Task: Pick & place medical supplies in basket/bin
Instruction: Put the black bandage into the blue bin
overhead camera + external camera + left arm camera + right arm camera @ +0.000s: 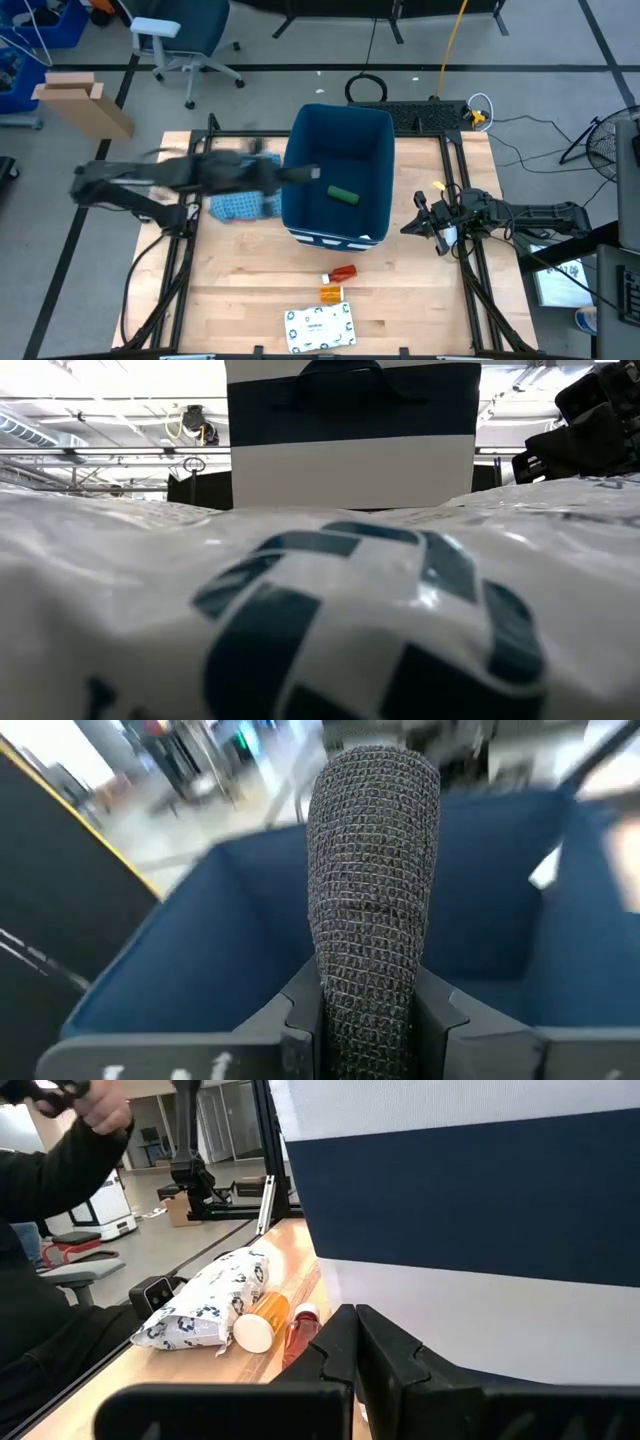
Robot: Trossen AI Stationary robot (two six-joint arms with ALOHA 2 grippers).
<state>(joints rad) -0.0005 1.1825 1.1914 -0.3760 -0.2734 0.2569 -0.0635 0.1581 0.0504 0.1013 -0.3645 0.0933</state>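
Note:
My left gripper (pixel 305 174) hangs over the left part of the dark-blue bin (pixel 340 112) and is shut on a grey woven roll (pixel 372 870). A green cylinder (pixel 343 194) lies on the bin's floor. On the table near the bin's striped short side lie a slim red tube (pixel 343 272), a bottle with an orange label (pixel 331 292) and a flat white packet with green print (pixel 318 327). My right gripper (pixel 420 225) waits shut at the table's right side, beside the bin. The right wrist view shows the packet (pixel 205 1312), bottle (pixel 262 1320) and tube (pixel 298 1335). My left gripper holds the grey woven roll by its near end (pixel 372 995), pinched between the two fingers (pixel 300 1015), which lie along its sides. The roll sticks out forward past the fingertips, lifted clear above the bin's inside (pixel 200 950).
A light blue patterned cloth (pixel 240 205) lies on the table against the bin's left wall, under my left arm. In the low view the packet (pixel 330 620) fills the foreground, with the bin's striped side (pixel 350 460) behind it. Bare wood shows at the near left and right.

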